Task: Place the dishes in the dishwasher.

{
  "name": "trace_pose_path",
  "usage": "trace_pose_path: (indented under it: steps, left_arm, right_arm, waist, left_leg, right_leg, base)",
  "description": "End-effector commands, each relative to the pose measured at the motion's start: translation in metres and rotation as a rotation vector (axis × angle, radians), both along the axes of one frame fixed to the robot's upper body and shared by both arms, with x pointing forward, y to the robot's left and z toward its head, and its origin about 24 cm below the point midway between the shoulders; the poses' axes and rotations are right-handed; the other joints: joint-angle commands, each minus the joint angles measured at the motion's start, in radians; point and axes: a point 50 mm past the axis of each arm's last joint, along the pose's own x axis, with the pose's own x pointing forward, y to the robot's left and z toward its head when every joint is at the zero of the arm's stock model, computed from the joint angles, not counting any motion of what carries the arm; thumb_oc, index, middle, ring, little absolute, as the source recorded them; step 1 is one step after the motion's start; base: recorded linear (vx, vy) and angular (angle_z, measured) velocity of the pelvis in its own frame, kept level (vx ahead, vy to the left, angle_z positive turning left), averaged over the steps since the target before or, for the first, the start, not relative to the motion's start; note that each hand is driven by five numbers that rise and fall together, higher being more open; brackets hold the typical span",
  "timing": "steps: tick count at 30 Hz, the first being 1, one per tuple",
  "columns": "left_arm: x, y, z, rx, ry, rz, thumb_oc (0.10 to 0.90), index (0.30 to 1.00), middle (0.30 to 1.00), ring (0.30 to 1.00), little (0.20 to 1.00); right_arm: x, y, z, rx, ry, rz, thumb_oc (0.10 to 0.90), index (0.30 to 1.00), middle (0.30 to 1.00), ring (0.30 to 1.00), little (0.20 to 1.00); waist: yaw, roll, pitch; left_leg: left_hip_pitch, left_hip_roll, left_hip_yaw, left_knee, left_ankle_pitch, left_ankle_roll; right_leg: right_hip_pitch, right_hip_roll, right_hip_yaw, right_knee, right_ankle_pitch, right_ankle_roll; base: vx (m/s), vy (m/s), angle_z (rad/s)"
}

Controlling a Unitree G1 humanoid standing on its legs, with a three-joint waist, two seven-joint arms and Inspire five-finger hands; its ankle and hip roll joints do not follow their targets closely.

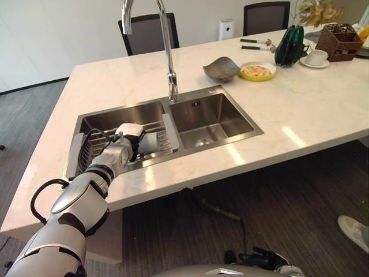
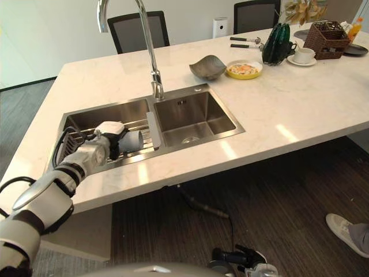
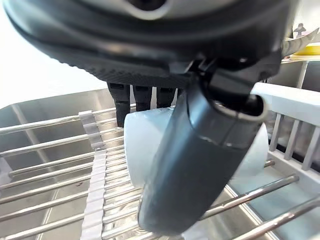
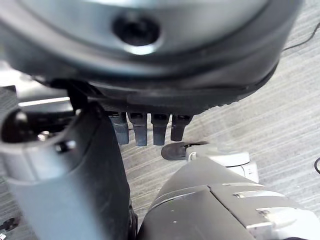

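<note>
A pale translucent cup (image 1: 151,142) lies on its side on the wire rack (image 1: 86,149) in the left basin of the steel sink (image 1: 207,118). My left hand (image 1: 128,138) reaches down into that basin from the counter's front edge. In the left wrist view the thumb (image 3: 195,165) lies across the cup (image 3: 142,145) and the fingers (image 3: 142,95) curl behind it, and the hand is closing on it. My right hand (image 4: 150,75) hangs low over the grey floor, fingers (image 4: 150,129) relaxed and holding nothing.
A tall faucet (image 1: 167,52) rises between the basins. On the far counter are a grey bowl (image 1: 221,68), a yellow plate of food (image 1: 258,71), a dark green object (image 1: 290,46), a cup on a saucer (image 1: 315,57) and a wicker basket (image 1: 339,41). A person's shoe (image 1: 354,231) shows at the lower right.
</note>
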Motion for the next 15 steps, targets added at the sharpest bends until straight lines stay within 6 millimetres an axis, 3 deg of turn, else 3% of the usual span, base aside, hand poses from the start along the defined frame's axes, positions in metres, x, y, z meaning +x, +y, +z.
trace_pose_path:
  steps: [1, 9, 10, 11, 15]
  left_arm:
    - [0.015, -0.014, 0.021, 0.069, -0.02, -0.076, 0.4, 0.3, 0.3, 0.3, 0.3]
    - [0.022, -0.025, 0.04, 0.079, -0.108, -0.151, 0.4, 0.3, 0.3, 0.3, 0.3]
    - [0.023, -0.024, 0.045, 0.081, -0.132, -0.156, 0.4, 0.3, 0.3, 0.3, 0.3]
    - [0.026, -0.027, 0.063, 0.07, -0.218, -0.201, 0.4, 0.3, 0.3, 0.3, 0.3]
    - [0.022, -0.027, 0.079, 0.087, -0.332, -0.296, 0.4, 0.3, 0.3, 0.3, 0.3]
  right_arm:
    - [-0.011, -0.01, 0.0, -0.046, 0.076, 0.052, 0.8, 0.9, 0.9, 0.9, 0.9]
    - [-0.013, -0.012, 0.0, -0.061, 0.072, 0.068, 0.8, 0.9, 0.9, 0.9, 0.9]
    - [-0.012, -0.013, 0.001, -0.062, 0.068, 0.071, 0.8, 0.9, 0.9, 0.9, 0.9]
    - [-0.015, -0.013, 0.001, -0.06, 0.058, 0.063, 0.8, 0.9, 0.9, 0.9, 0.9]
    - [-0.02, -0.012, 0.001, -0.055, 0.041, 0.05, 0.8, 0.9, 0.9, 0.9, 0.9]
  waist:
    - [-0.019, -0.02, 0.077]
    - [-0.012, -0.029, 0.079]
    - [-0.011, -0.029, 0.08]
    - [-0.003, -0.03, 0.081]
    - [0.011, -0.027, 0.08]
  left_leg:
    - [0.023, -0.034, -0.015, 0.009, -0.076, 0.025]
    - [0.027, -0.021, -0.015, 0.009, -0.072, 0.017]
    - [0.029, -0.019, -0.014, 0.009, -0.071, 0.016]
    - [0.031, -0.012, -0.016, 0.009, -0.068, 0.01]
    - [0.025, 0.0, -0.039, 0.009, -0.053, -0.004]
  right_leg:
    - [0.048, -0.07, -0.072, 0.014, -0.117, 0.123]
    - [0.057, -0.06, -0.087, 0.014, -0.125, 0.12]
    - [0.06, -0.06, -0.089, 0.014, -0.126, 0.12]
    - [0.069, -0.057, -0.099, 0.014, -0.132, 0.119]
    - [0.09, -0.055, -0.129, 0.014, -0.147, 0.112]
  base:
    - [0.0, 0.0, 0.0]
    - [0.0, -0.004, 0.0]
    - [-0.03, -0.051, 0.0]
    - [-0.03, -0.064, 0.0]
    - [-0.03, -0.071, 0.04]
